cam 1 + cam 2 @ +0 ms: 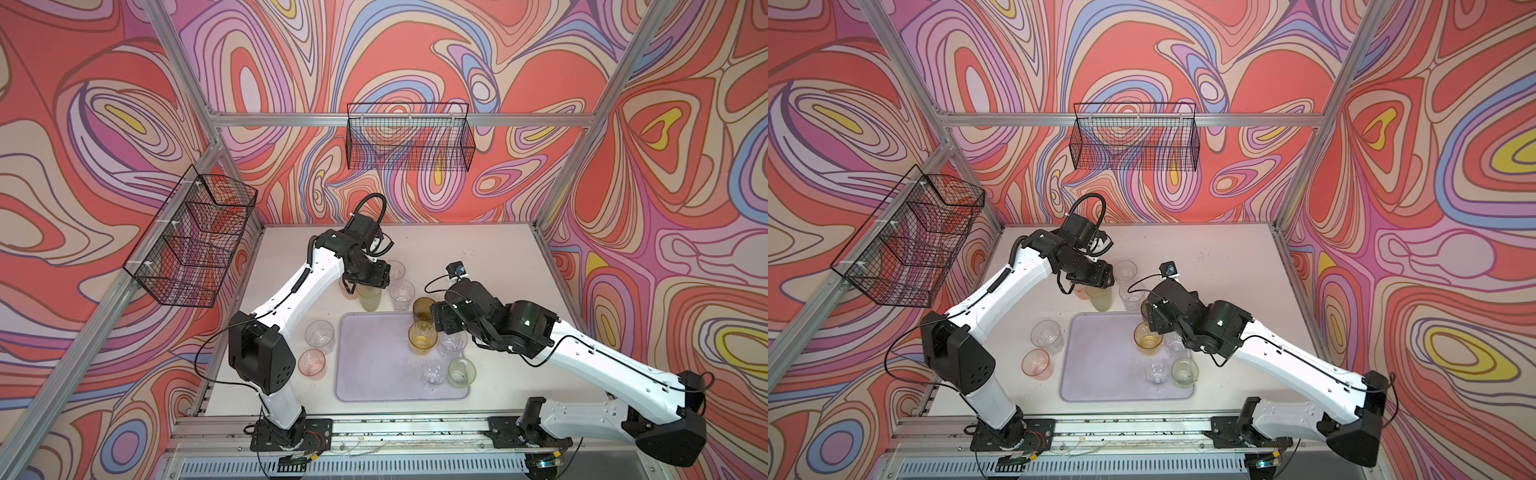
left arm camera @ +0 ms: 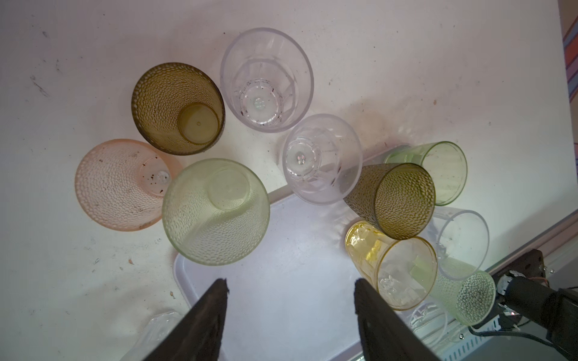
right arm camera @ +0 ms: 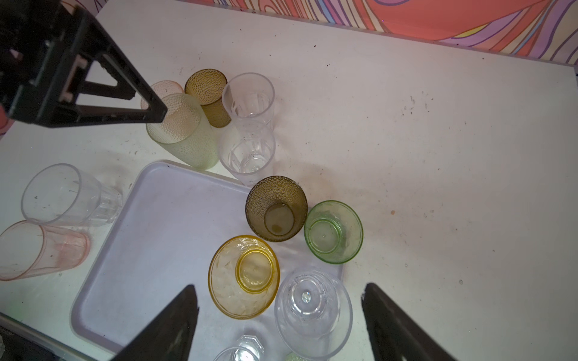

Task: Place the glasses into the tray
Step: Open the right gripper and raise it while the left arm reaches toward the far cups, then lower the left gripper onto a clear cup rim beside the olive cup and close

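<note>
Left pincer [image 2: 291, 283] open, empty, above tall pale green glass [image 1: 369, 300] just past far edge of tray [image 1: 374, 365]. Right pincer [image 3: 280, 287] open wide, empty, over amber glass [image 1: 422, 337] in tray's right half. A clear glass [image 1: 434, 374] and a short pale green glass [image 1: 461, 372] also in tray. More glasses sit on tabletop [image 1: 478, 257], behind and left of tray. Tabletop white, scuffed, dirt-specked. Walls have a swirly red-lilac-blue print. Aluminium frame [image 1: 332, 119]. Back-wall wire basket [image 1: 409, 137] and left-wall wire basket [image 1: 191, 237] are black.
</note>
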`<action>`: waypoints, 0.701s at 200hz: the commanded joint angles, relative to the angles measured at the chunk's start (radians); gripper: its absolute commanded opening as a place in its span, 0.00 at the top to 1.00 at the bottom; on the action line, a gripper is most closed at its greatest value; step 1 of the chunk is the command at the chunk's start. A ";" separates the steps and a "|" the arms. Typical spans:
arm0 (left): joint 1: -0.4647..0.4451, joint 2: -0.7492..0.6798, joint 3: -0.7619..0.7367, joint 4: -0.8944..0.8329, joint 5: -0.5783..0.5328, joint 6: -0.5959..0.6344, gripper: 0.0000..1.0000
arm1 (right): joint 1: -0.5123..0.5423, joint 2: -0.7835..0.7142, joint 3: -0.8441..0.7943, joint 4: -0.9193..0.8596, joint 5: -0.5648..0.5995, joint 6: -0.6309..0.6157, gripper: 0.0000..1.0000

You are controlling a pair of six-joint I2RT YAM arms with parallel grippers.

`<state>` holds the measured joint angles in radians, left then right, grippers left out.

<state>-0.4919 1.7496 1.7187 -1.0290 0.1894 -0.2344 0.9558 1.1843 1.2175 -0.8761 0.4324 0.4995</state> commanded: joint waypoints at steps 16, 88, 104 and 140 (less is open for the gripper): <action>-0.005 0.098 0.119 -0.084 -0.099 0.052 0.40 | -0.004 -0.024 -0.027 0.047 -0.052 -0.014 0.18; -0.002 0.274 0.333 -0.100 -0.104 0.137 0.51 | -0.005 -0.029 -0.036 0.043 -0.104 -0.010 0.20; -0.002 0.308 0.375 -0.108 -0.110 0.156 0.54 | -0.003 -0.032 -0.038 0.036 -0.106 -0.003 0.21; 0.004 0.382 0.469 -0.139 -0.119 0.173 0.60 | -0.004 -0.048 -0.042 0.035 -0.106 0.009 0.22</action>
<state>-0.4919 2.0888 2.1319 -1.1088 0.0868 -0.0982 0.9558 1.1652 1.1904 -0.8433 0.3328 0.4938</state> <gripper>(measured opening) 0.413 0.785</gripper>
